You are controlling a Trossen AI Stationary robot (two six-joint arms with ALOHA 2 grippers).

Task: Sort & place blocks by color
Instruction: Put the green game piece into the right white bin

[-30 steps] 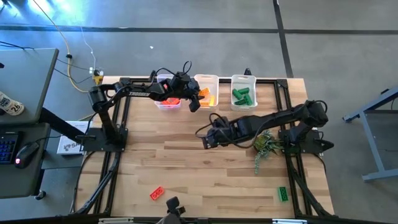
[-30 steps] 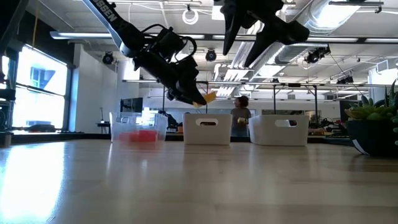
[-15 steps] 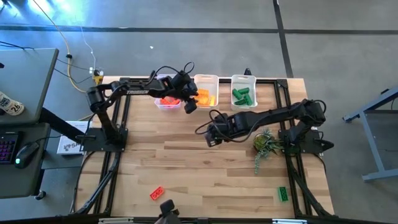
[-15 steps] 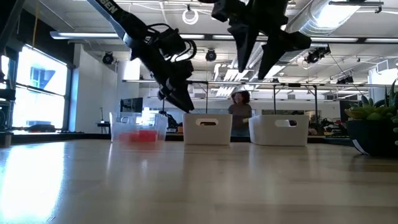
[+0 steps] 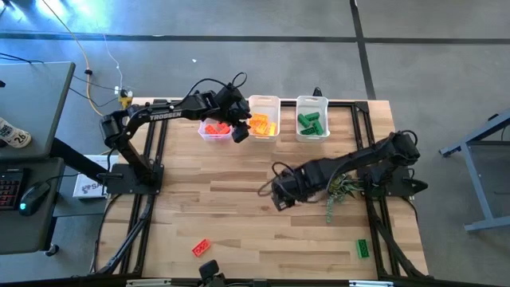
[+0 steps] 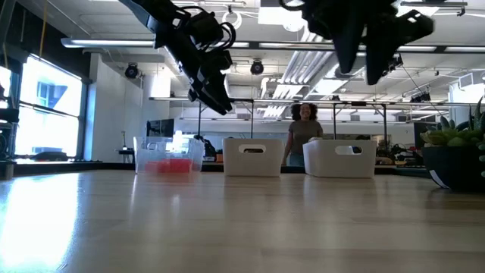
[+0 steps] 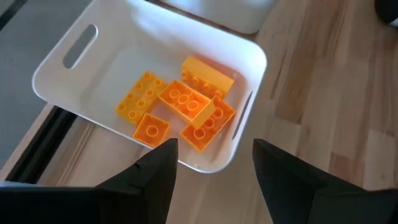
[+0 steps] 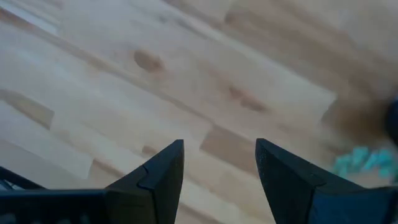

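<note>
One clear bin and two white bins stand in a row at the table's far edge. The left bin [image 5: 213,128] holds red blocks, the middle bin [image 5: 264,118] several orange-yellow blocks [image 7: 186,109], and the right bin [image 5: 312,117] green blocks [image 5: 311,123]. My left gripper [image 5: 239,130] hovers open and empty above the near-left corner of the middle bin [image 7: 74,81]. My right gripper [image 5: 279,196] hangs open and empty over bare wood [image 8: 217,81] at mid-table. A red block [image 5: 202,248] and a green block [image 5: 362,249] lie flat near the table's near edge.
A small potted green plant stands on the table beside my right arm. A person [image 6: 305,136] stands in the room beyond the bins. Open wood [image 5: 239,215] stretches between the bins and the two loose blocks.
My left gripper held an orange-yellow block over the middle bin a second ago; the block is gone from its fingers now, and the gripper has drawn back a little toward the left bin and risen. My right gripper has moved from near the bins toward the table's near edge.
</note>
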